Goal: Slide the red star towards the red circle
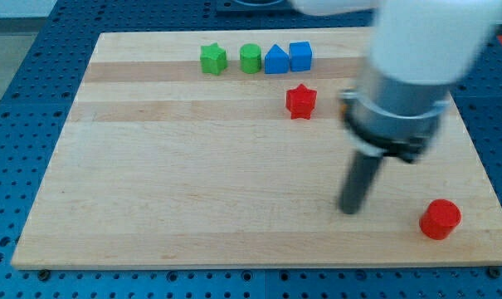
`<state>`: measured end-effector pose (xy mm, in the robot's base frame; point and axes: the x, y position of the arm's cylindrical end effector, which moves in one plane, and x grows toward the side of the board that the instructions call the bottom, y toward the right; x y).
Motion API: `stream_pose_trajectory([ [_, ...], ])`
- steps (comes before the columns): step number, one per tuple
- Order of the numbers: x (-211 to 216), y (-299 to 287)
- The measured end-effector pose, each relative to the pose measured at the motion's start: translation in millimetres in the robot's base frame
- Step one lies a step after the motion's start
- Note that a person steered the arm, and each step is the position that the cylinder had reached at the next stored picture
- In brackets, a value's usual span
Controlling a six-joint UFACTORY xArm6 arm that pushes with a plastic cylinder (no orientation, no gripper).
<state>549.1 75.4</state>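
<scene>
The red star (300, 101) lies on the wooden board (192, 183), right of centre near the view's top. The red circle (440, 219) sits near the board's bottom right corner. My tip (349, 208) rests on the board well below and to the right of the red star, and to the left of the red circle, touching neither. The arm's white and grey body (408, 75) hangs over the board's right part and hides some of it.
A row of blocks lies along the view's top: a green star (213, 59), a green cylinder-like block (250, 59), a blue house-shaped block (275, 60) and a blue cube (300, 56). The board sits on a blue perforated table (18, 124).
</scene>
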Motion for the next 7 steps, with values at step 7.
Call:
stream_pose_trajectory([
  [7,-128,12],
])
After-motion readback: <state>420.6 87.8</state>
